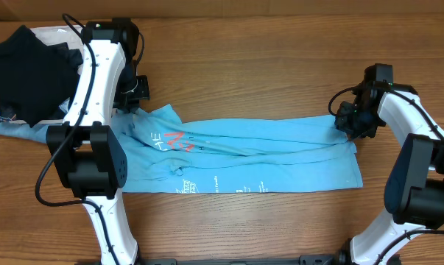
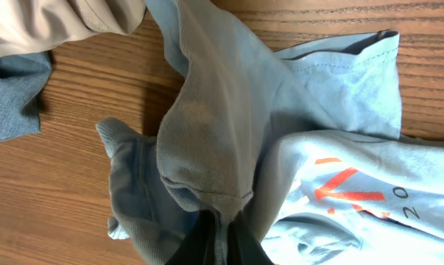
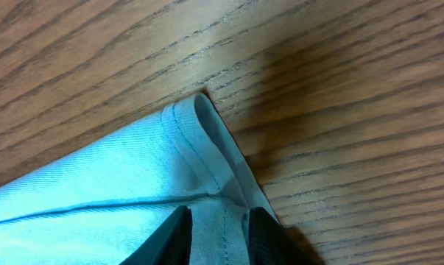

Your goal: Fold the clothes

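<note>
Between left tool (image 2: 223, 243) and right tool (image 3: 218, 237), T-shirt (image 1: 266, 151)

Overhead top-down, wrist views close on T-shirt (image 1: 280, 158)

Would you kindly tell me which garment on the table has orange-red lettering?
The light blue T-shirt stretched across the middle; the black garment at the far left shows no lettering.

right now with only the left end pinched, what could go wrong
The right gripper has yet to close on the hem corner of the T-shirt; a pull may slip it free.
The left gripper grips a bunched wad, so the fold may trap creases.
The beige trousers lie close and could get dragged.
</note>
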`<state>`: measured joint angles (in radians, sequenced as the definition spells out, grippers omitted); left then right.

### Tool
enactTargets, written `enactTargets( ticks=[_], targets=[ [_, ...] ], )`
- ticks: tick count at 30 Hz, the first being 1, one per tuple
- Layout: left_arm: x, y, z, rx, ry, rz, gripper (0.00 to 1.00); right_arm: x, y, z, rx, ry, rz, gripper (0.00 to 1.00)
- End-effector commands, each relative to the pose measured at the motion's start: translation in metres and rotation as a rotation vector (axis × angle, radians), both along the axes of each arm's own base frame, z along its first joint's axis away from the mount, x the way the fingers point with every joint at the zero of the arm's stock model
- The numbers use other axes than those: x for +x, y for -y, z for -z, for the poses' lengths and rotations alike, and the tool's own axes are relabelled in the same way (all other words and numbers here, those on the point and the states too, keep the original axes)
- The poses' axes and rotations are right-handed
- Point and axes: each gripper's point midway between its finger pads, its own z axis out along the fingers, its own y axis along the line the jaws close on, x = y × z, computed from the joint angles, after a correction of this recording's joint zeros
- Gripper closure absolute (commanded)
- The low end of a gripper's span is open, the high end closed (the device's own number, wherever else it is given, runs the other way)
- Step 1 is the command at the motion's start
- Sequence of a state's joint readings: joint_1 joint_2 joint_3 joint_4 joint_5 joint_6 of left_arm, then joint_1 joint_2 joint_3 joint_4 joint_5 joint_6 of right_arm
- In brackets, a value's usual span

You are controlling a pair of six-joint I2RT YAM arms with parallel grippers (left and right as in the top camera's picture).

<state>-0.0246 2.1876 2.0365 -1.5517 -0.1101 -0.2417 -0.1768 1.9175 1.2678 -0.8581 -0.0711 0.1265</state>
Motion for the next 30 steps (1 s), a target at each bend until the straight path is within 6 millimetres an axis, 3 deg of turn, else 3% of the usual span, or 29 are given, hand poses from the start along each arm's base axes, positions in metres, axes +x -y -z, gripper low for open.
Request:
enactTargets(
  ticks=[1, 5, 9, 18, 22, 25, 30],
  targets=[
    [-0.002, -0.001, -0.009, 0.015, 0.021, -0.016, 0.96, -0.001, 0.001, -0.002, -0.010, 0.000, -0.002, 0.72],
    [-0.002, -0.001, -0.009, 0.015, 0.021, -0.016, 0.96, -0.001, 0.002, 0.000, -0.009, -0.005, -0.001, 0.79],
    [-0.002, -0.002, -0.009, 0.015, 0.020, -0.016, 0.96, -0.001, 0.002, 0.000, -0.010, -0.003, 0.005, 0.96],
    [-0.005, -0.004, -0.009, 0.028, 0.009, -0.012, 0.96, -0.005, 0.005, -0.002, -0.026, -0.020, 0.017, 0.96],
    [-0.011, -0.009, -0.011, 0.049, -0.016, -0.012, 0.96, -0.007, 0.013, -0.022, -0.064, -0.020, 0.051, 0.96],
    [-0.015, -0.006, -0.012, 0.032, -0.033, -0.013, 0.96, -0.007, 0.015, -0.048, -0.072, 0.005, 0.055, 0.96],
    [-0.021, -0.006, -0.024, 0.032, -0.026, -0.015, 0.96, -0.020, 0.020, -0.076, -0.112, 0.005, 0.072, 0.96]
  ],
)
